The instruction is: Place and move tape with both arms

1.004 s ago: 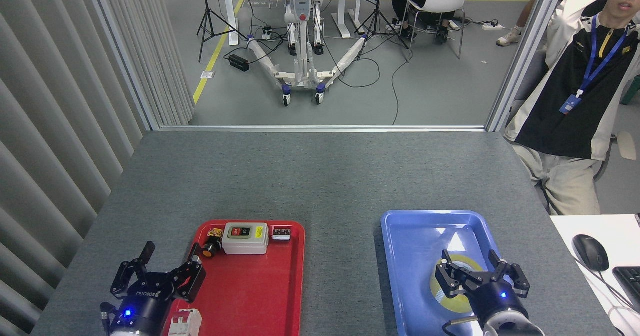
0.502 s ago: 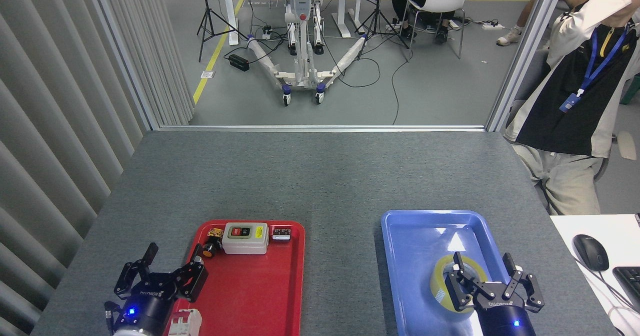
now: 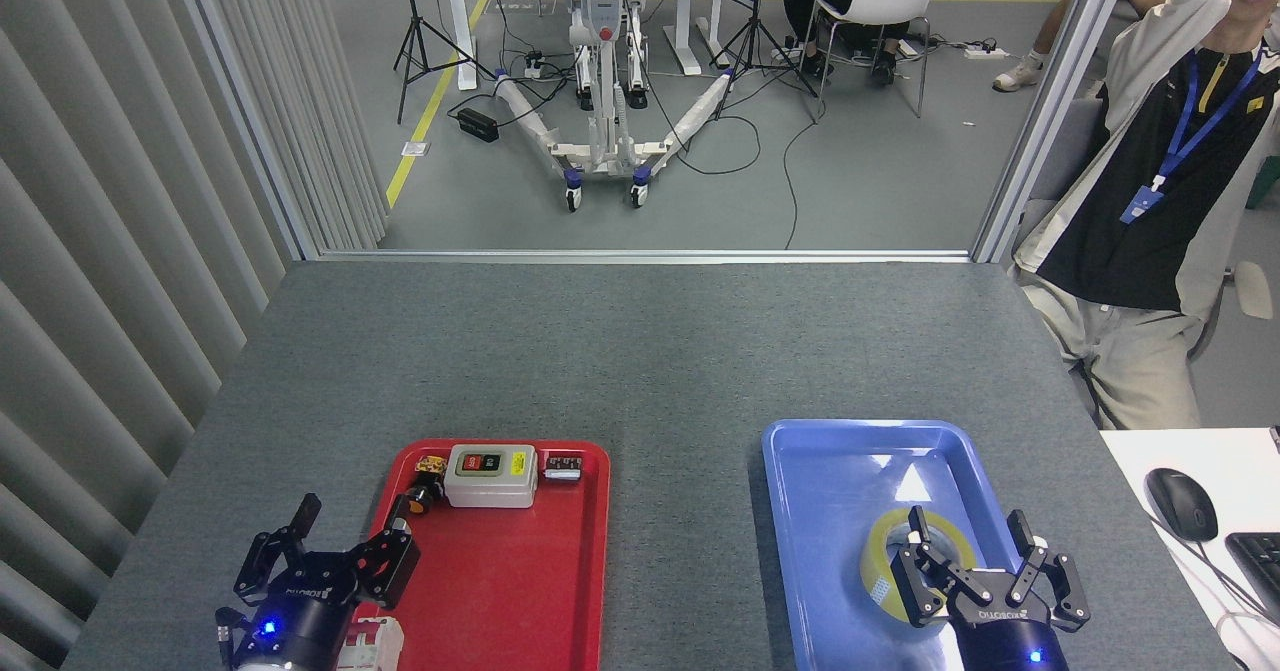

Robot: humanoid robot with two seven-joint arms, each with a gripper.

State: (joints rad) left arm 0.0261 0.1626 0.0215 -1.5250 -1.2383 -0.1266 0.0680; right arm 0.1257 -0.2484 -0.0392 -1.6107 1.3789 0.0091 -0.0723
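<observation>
The tape [image 3: 888, 569], a yellow translucent roll, lies in the near part of the blue tray [image 3: 840, 461] at the right. My right gripper [image 3: 968, 538] stands open at the near right side of the roll; its left finger reaches over the roll's hole and its right finger stands outside the roll's right edge. The arm hides the roll's near right side. At the lower left, my left gripper [image 3: 348, 523] is open over the left edge of the red tray [image 3: 520, 591], nothing between its fingers.
The red tray holds a grey switch box [image 3: 491, 474], a small yellow and black part [image 3: 425, 486], a small dark block [image 3: 562, 467] and a white breaker [image 3: 370, 643] near my left arm. A person [image 3: 1150, 221] sits at the table's right. A mouse [image 3: 1180, 503] lies on a white desk.
My right gripper has risen a little and moved slightly right, still partly over the tape, uncovering more of the roll. The left gripper sank a little. The person shifted.
</observation>
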